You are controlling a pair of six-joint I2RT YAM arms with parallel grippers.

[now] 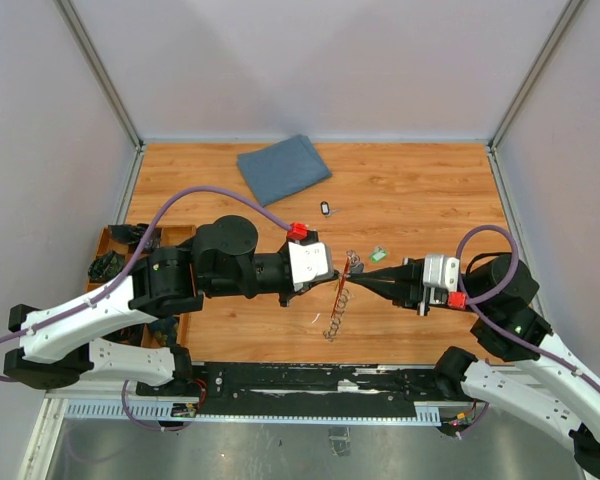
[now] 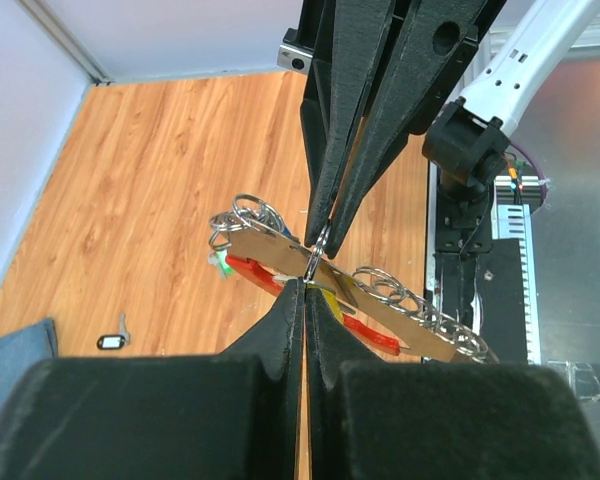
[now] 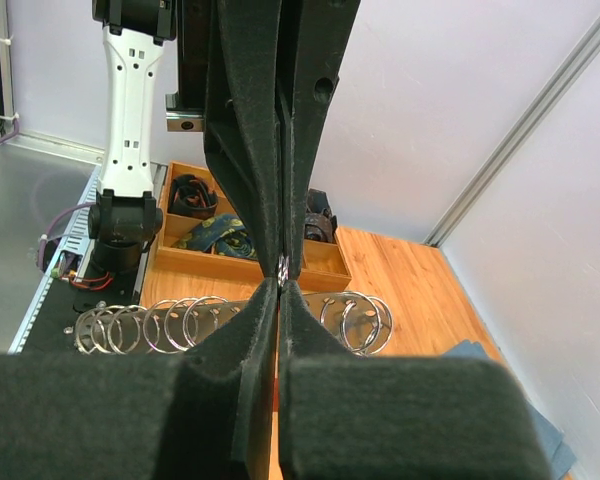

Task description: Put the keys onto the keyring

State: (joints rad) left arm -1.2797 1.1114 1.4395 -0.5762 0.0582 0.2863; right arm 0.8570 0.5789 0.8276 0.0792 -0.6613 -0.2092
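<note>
The keyring (image 2: 368,334), a red loop with a chain of silver rings, hangs above the middle of the table (image 1: 430,200), lying crosswise to the two arms. The left gripper (image 1: 332,272) and the right gripper (image 1: 360,280) meet tip to tip, each with its fingers pinched together on the keyring at a small silver ring.

At the table's left edge sits one wooden tray (image 1: 113,236), split into compartments that hold dark, tangled items I cannot identify.

Two keys lie loose on the table. A dark-headed key (image 1: 325,208) is far of the grippers, near one folded blue cloth (image 1: 283,167). What looks like a green-headed key (image 1: 378,255) is just far and right of the keyring.

The table is orange-brown wood grain, closed in by pale grey walls with metal corner posts.
</note>
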